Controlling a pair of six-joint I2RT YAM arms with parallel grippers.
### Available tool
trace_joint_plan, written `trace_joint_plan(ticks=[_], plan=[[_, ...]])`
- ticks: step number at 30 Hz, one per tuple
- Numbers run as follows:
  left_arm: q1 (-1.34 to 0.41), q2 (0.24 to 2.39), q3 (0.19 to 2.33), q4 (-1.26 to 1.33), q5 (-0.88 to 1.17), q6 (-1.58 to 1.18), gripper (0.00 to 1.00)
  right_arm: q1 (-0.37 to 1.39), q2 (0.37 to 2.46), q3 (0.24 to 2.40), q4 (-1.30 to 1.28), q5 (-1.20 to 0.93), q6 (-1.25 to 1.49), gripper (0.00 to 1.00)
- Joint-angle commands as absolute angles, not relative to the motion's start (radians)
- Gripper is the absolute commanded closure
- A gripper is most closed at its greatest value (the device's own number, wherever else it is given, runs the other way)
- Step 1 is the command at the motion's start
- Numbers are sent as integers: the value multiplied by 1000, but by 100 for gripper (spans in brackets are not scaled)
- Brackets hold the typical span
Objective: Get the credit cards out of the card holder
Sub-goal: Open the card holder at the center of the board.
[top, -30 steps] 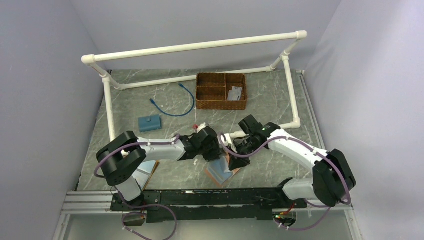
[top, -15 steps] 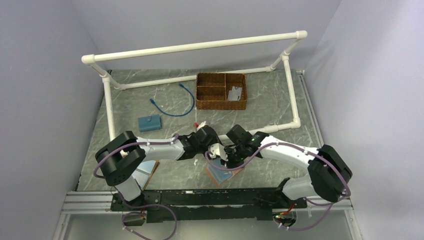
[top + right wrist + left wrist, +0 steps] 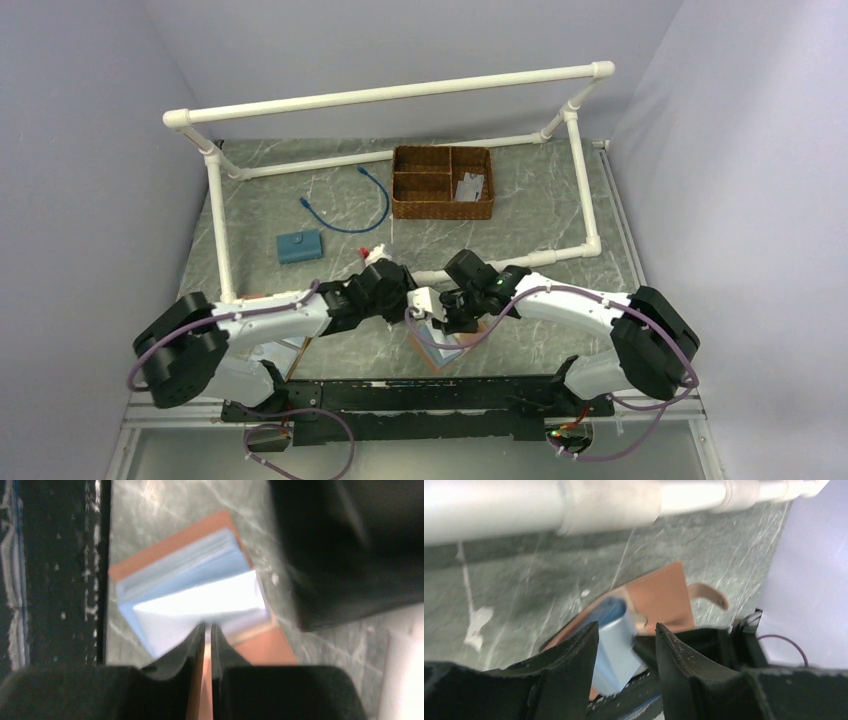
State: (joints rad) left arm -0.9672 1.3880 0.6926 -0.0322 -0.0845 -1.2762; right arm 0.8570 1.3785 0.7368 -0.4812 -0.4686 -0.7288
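My right hand [image 3: 207, 627] is pinched nearly closed at the lining of the card holder [image 3: 170, 542]; I cannot tell if it has a card. Left hand [image 3: 626, 630] is half-open and empty. Pulling may lift the whole holder.

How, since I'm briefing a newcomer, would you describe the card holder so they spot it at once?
On the grey marbled table, look near the front edge, where the left gripper and right gripper converge. Lying open there is the card holder, a small reddish-brown leather wallet with pale blue lining; the blue wallet farther back is closed.
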Motion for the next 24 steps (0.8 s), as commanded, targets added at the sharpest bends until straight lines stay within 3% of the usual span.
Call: trace_joint_plan(ticks=[1, 12, 18, 24], plan=[[-1002, 1225, 616, -12, -27, -1310, 50, 821, 1410, 736, -526, -356, -659, 88], [-1023, 1206, 558, 34, -43, -1367, 52, 800, 1362, 761, -569, -508, -663, 86], [-1028, 1241, 552, 113, -9, -1385, 67, 703, 1358, 785, -612, -618, -661, 86], [-1041, 1318, 589, 99, 24, -1397, 69, 663, 1362, 789, -621, -640, -655, 86]])
